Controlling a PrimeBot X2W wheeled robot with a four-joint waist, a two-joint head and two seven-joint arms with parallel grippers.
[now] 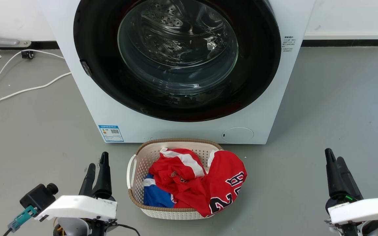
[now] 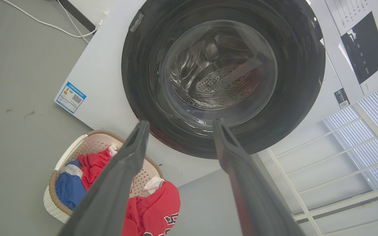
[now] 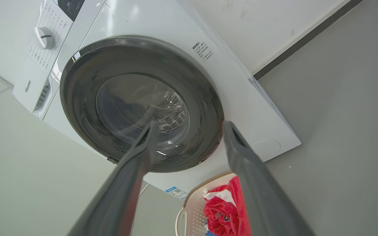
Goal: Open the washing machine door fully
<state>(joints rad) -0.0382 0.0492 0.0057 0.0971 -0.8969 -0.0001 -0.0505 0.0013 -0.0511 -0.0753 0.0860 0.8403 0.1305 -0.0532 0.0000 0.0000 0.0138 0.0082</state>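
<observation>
Glass and black rim of the washing machine door [image 1: 177,49] sit flush against the washing machine [image 1: 162,129], at 12 o'clock in your head view: shut, nothing opened yet. A small grey tab [image 1: 85,68] sits on the rim at 9 o'clock, likely the pull edge. A laundry basket [image 1: 172,214] stands just before the machine at 6 o'clock. Your left gripper [image 1: 98,160] at 7 o'clock and right gripper [image 1: 334,155] at 5 o'clock hang well apart from the door, fingers parted in the wrist views, holding nothing. You're at the approach: I'd reach the left gripper to that tab, skirting the basket, then pull outward.
</observation>
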